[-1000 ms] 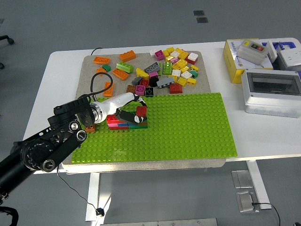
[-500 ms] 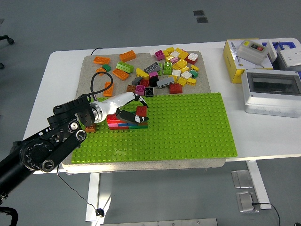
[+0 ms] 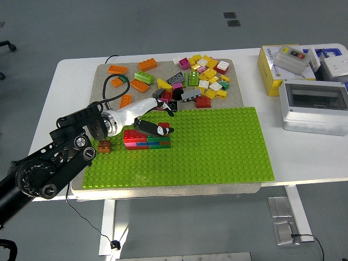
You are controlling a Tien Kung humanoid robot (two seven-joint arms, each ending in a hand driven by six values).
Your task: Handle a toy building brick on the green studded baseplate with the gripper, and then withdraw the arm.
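The fingers (image 3: 155,128) of the left hand (image 3: 142,115) show as a dark pair of tips low over the small brick stack (image 3: 147,139), with another dark tip up by the loose pile; they look spread and released, grasping nothing, though at this size the contact with the stack cannot be told for certain. A small red brick (image 3: 165,128) sits on the stack's right end, just beside the lower fingertips and seemingly free of them. The stack, red and pink on its left, green and blue on its right, is seated in the left centre of the frame on the green studded baseplate (image 3: 217,147), with a lone brown brick (image 3: 104,145) to its left. By my judgement the handling step is done or nearly so, and the step in hand is the withdrawal: the next move calls for lifting the hand clear of the stack without nudging the red brick, then drawing the black left arm (image 3: 51,166) back toward the lower left. Above the baseplate a pile of loose bricks (image 3: 198,79) lies on a grey mat (image 3: 100,73), all on the white tabletop (image 3: 304,149). The right hand is out of view.
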